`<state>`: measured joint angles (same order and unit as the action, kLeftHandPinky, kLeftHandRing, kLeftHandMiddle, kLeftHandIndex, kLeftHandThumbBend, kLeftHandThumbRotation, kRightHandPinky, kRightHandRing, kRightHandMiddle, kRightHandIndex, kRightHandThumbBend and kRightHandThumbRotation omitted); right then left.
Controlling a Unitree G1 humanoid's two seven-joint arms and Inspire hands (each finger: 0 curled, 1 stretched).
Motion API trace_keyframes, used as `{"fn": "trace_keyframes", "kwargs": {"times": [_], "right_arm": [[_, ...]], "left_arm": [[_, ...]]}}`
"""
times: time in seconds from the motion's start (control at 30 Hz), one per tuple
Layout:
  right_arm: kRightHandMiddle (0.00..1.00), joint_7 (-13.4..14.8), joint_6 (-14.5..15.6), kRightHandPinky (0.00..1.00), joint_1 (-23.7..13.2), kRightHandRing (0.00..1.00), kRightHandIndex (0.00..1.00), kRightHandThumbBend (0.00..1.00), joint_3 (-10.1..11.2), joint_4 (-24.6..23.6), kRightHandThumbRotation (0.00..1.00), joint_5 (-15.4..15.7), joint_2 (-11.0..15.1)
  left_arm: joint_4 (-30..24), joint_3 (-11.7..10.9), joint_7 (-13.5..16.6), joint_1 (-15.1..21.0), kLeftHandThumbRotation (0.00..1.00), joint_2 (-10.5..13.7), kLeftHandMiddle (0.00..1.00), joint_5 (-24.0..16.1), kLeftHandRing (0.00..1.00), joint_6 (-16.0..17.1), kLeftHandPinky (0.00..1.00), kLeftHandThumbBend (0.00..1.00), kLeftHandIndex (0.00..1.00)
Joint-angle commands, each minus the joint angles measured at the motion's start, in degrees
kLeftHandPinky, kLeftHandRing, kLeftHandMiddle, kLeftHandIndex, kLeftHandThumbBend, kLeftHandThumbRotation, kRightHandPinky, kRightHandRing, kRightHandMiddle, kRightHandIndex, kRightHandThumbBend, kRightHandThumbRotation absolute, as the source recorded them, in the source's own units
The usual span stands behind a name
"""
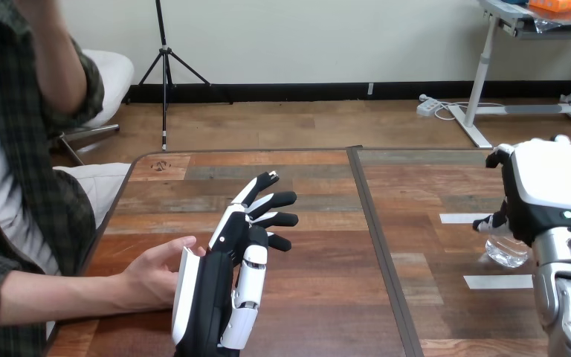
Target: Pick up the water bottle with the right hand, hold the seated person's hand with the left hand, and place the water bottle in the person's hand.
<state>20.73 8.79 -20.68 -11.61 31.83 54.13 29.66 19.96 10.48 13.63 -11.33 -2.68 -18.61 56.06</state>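
Right hand (554, 186) covers water bottle (507, 254) (any print hidden).

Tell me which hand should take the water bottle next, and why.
Right, I'd say. The right hand is directly over the water bottle, which shows just beneath it. The left hand is far off at the view's left, fingers straight, beside the person's hand.

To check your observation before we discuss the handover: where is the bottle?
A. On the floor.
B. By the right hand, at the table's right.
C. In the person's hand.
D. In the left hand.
B: the bottle shows just below the right hand, across the table from the person's hand.
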Motion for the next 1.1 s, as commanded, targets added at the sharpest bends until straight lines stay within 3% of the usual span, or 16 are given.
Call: {"fn": "trace_keyframes", "kwargs": {"times": [0.0,0.67,1.07], "right_arm": [[0.77,2.28,-0.82,0.99,-5.84,0.88,0.69,0.87,-0.58,1.83,0.01,-0.60,1.79],[0.77,3.65,-4.10,0.98,-8.06,0.87,0.69,0.86,-0.29,8.27,0.00,-4.14,1.75],[0.77,2.64,-5.21,0.96,-8.77,0.85,0.70,0.83,-0.26,10.78,0.00,-6.61,1.62]], "left_arm": [[-0.89,-0.26,0.02,2.38,1.00,-0.15,0.76,-0.22,0.68,0.61,0.55,0.10,0.85],[-0.53,-0.22,-0.14,2.39,1.00,0.00,0.76,-0.06,0.69,0.94,0.55,0.10,0.85],[-0.76,-0.24,-0.19,2.22,1.00,-0.09,0.76,0.09,0.69,0.59,0.55,0.11,0.85]]}}
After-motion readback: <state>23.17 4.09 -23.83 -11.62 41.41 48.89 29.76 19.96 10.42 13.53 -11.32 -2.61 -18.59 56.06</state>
